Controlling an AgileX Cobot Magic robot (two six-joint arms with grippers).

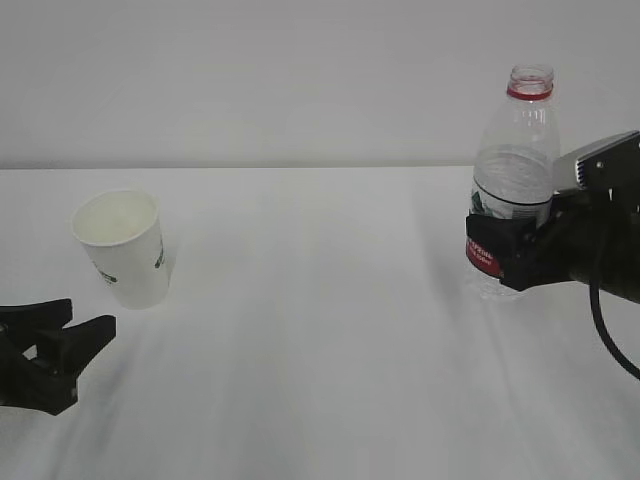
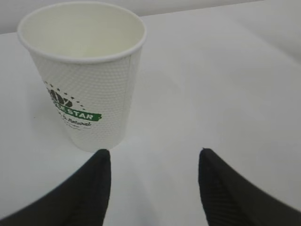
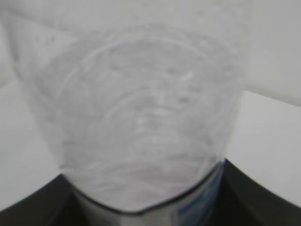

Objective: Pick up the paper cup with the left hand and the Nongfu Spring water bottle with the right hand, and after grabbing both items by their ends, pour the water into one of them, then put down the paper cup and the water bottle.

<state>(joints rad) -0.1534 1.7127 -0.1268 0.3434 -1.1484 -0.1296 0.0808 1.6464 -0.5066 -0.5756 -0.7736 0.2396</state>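
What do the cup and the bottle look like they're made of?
The cup looks like matte white paper: dimpled textured wall, rolled rim, green print. The bottle looks like thin clear plastic: see-through, ribbed, glossy, with a red neck ring and a printed label.

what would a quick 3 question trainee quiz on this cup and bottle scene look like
1. True or false: the left claw is closed on the paper cup.
2. Which part of the water bottle sits between the right claw's jaws? A) the neck ring B) the labelled lower body C) the open mouth
3. Fill in: the bottle has no ____ on its mouth.

Key:
1. False. The left claw is open, short of the cup, which stands upright on the table.
2. B. The jaws sit around the labelled part.
3. Cap. The mouth is open above the red ring.
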